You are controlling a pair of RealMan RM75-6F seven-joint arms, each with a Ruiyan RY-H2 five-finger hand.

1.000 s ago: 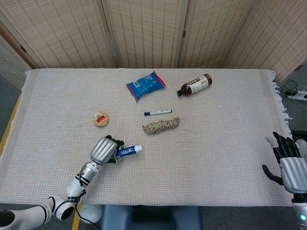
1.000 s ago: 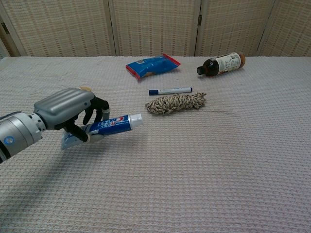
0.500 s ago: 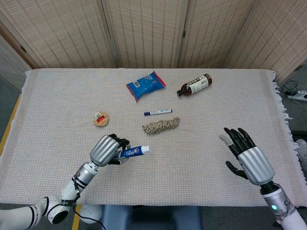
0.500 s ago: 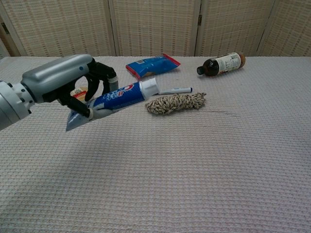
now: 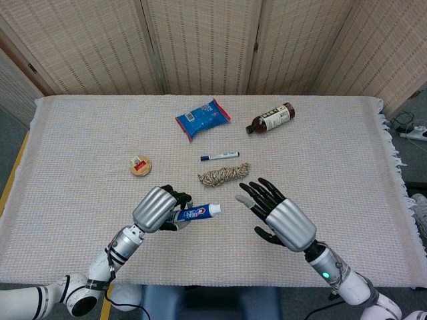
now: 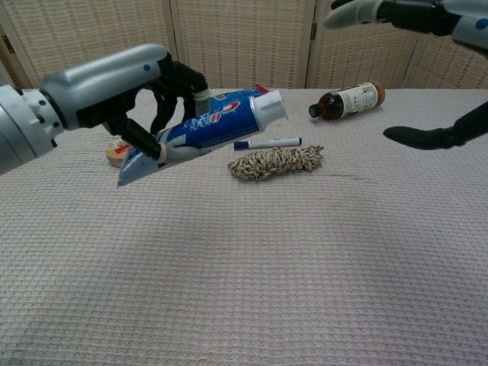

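Above the woven-cloth bench [image 5: 80,200], my left robot hand [image 5: 159,208] grips a toothpaste tube [image 5: 200,212] round its blue body, white cap pointing toward my right robot hand [image 5: 277,217], which hovers near with fingers spread, holding nothing. The tube looks light and soft (it would dent under a hard squeeze, I judge), its film slick; the stiff capped shoulder seems the surest hold. Beyond lie a rope coil [image 5: 224,175] and a marker [image 5: 219,157].
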